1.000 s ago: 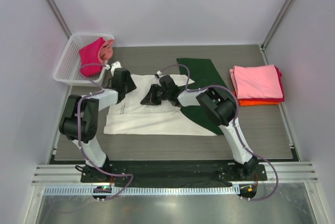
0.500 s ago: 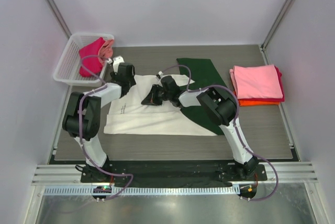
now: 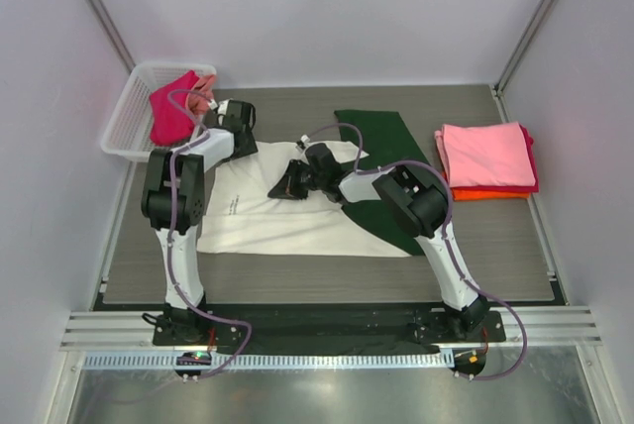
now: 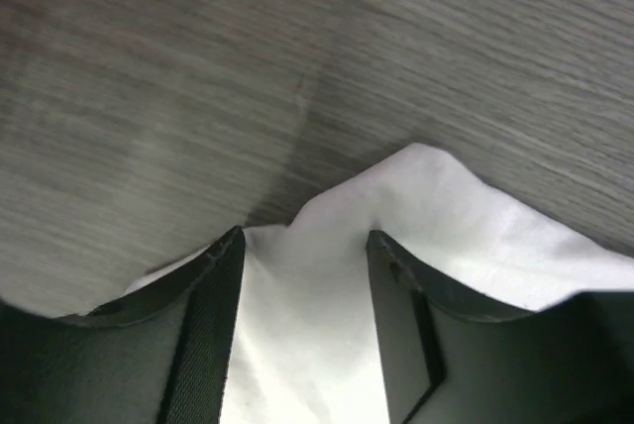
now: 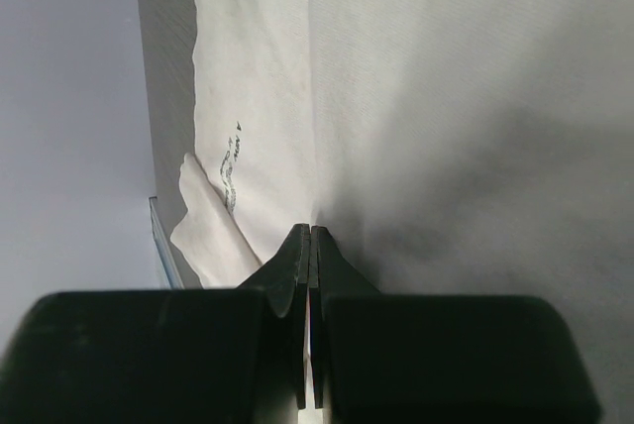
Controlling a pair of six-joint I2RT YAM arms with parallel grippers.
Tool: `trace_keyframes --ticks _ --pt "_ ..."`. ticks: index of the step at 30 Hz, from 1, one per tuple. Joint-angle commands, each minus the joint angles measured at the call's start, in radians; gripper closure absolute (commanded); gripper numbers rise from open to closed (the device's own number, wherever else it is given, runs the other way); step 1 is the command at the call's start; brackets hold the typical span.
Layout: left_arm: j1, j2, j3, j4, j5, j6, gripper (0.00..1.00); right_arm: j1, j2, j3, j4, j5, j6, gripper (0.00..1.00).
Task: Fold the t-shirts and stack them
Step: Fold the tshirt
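Down at the bottom of the overhead view both arms rise from their bases, and right in front of them the cream t-shirt [image 3: 297, 221] lies flat on the grey table [image 3: 297, 275], its long axis running left to right across the frame. One dark green sleeve [image 3: 381, 142] sticks out toward the top of the picture on the right side, and more green shows along its lower right edge. The right arm folds back hard at the elbow and reaches leftward over the shirt. The right gripper [image 3: 280, 186] is down on the middle of the cream cloth with its fingers pressed tight together [image 5: 310, 236]; whether any fabric is nipped between them, I cannot tell. The left arm stands tall at the left edge, its forearm angled up and to the right, bringing the left gripper [image 3: 243, 137] onto the shirt's upper left corner. In the wrist view that gripper [image 4: 306, 234] is parted about halfway, its fingers [image 4: 213, 325] straddling a raised peak of white cloth without clamping it, bare wood grain beyond. Further back, at the upper left, the white mesh basket [image 3: 124, 117] holds a magenta shirt [image 3: 170, 112] and a pink shirt [image 3: 203, 87] bunched together. On the right edge sits the folded stack [image 3: 485, 155], pink on top, red and orange under it.
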Motion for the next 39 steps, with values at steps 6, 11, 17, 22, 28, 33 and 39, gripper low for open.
trace_keyframes --ticks 6,11,17,22,28,33,39 --pt "-0.021 0.005 0.026 -0.116 0.012 0.009 0.76 -0.012 0.004 -0.020 -0.092 0.035 -0.023 0.99" --pt "-0.088 -0.055 -0.003 -0.090 -0.245 0.035 0.92 -0.013 0.007 -0.023 -0.094 0.033 -0.022 0.99" --pt "-0.212 -0.050 0.018 -0.131 -0.401 0.045 0.88 -0.015 0.004 -0.025 -0.097 0.036 -0.020 0.99" --pt "-0.304 -0.113 -0.017 -0.208 -0.506 0.012 0.87 -0.027 0.007 -0.034 -0.094 0.049 0.001 0.99" --pt "-0.355 -0.164 -0.033 -0.272 -0.304 0.039 0.72 -0.050 0.024 -0.060 -0.034 0.033 0.063 0.99" --pt "-0.355 -0.187 -0.049 -0.290 -0.038 0.016 0.50 -0.059 0.014 -0.074 -0.034 0.050 0.066 0.99" --pt "-0.317 -0.389 -0.211 -0.084 0.096 -0.014 0.27 -0.065 0.016 -0.072 -0.044 0.061 0.064 0.99"
